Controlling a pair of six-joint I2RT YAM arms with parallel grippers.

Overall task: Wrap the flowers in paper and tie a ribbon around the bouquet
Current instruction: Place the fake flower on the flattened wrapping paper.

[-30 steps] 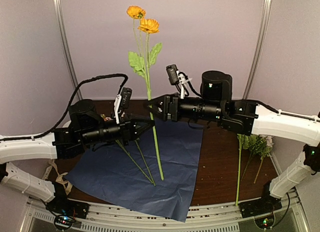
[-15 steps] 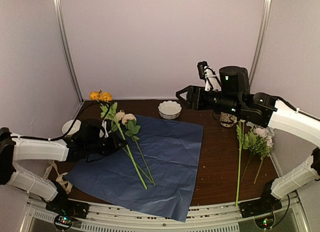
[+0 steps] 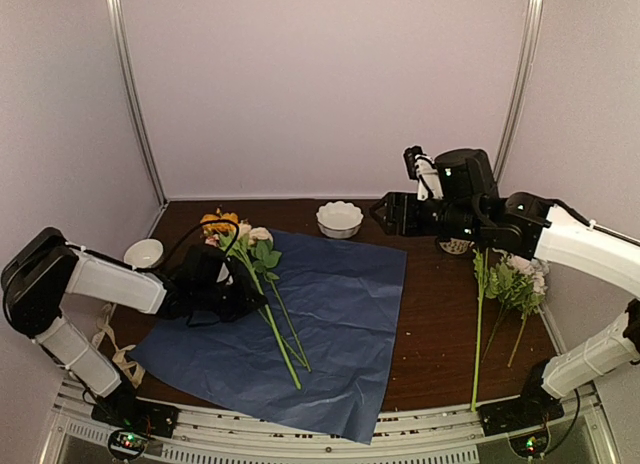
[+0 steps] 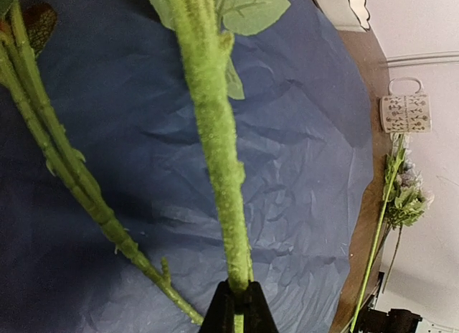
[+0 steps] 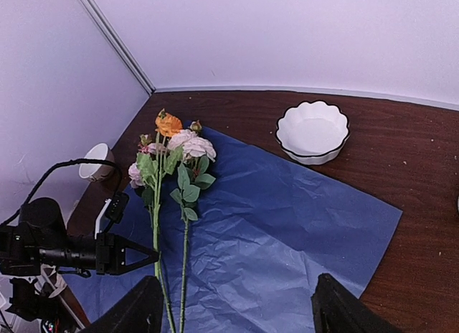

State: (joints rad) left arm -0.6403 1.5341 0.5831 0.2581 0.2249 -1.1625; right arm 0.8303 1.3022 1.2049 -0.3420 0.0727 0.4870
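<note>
Looking down from the top camera, the left gripper [image 3: 257,301] is clamped on one stem [image 3: 285,359] low over the paper [image 3: 350,304], beside the flowers [image 3: 262,262] lying there, while the right gripper [image 3: 381,212] hangs with jaws spread near the bowl [image 3: 340,220] — far from the spare stems [image 3: 512,289] on the table [image 3: 440,334] at right. Left wrist view: the fingertips [image 4: 219,320] pinch only that thin stem, so letting go unevenly could roll it against its neighbour [image 4: 74,175]. From the right wrist, the blooms [image 5: 183,141] lie near the paper's left edge — a nudged stem could, I judge, slide off it.
</note>
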